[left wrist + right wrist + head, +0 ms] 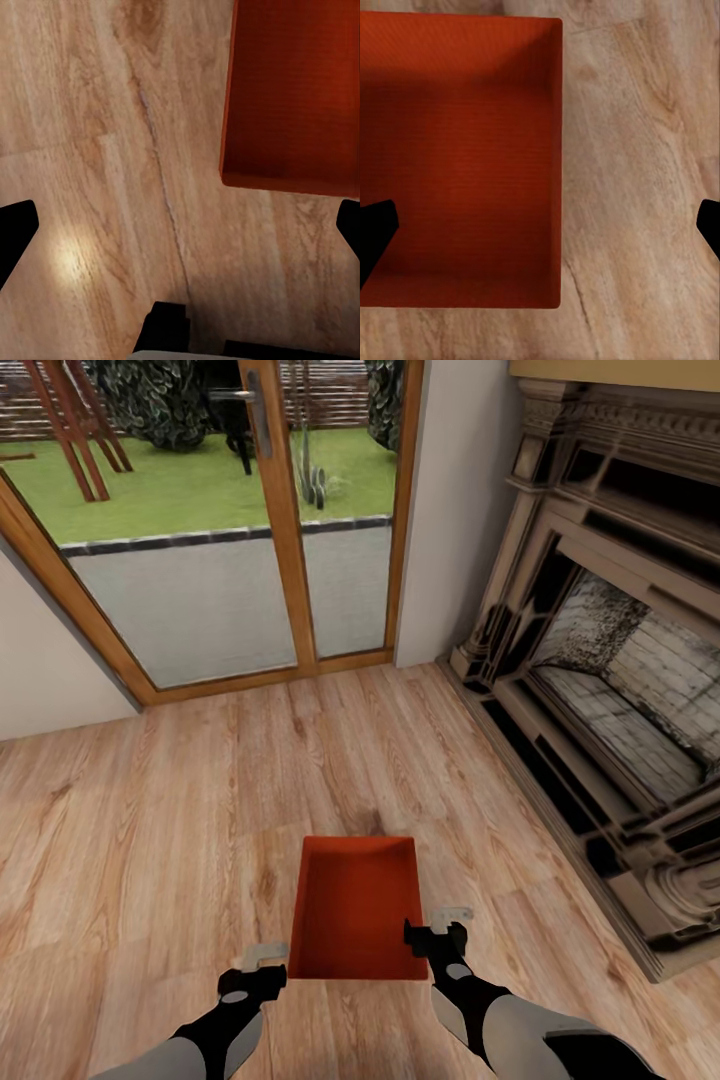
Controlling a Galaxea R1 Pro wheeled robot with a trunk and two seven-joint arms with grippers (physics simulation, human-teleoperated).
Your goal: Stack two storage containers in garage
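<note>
storage container [355, 908] on the wood floor [150, 840] between my grippers. right gripper [437, 932] wide open astride its right wall; left gripper [262, 963] wide open, empty, just outside. risk: a one-sided pinch tilts or drops it.

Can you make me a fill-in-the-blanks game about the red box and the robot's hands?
1. The red box sits on the ____ floor.
2. Inside, the box is ____.
3. The box lies between the left hand and the ____ hand.
4. To the right of the box stands a ____.

Missing words: wooden; empty; right; fireplace
</note>
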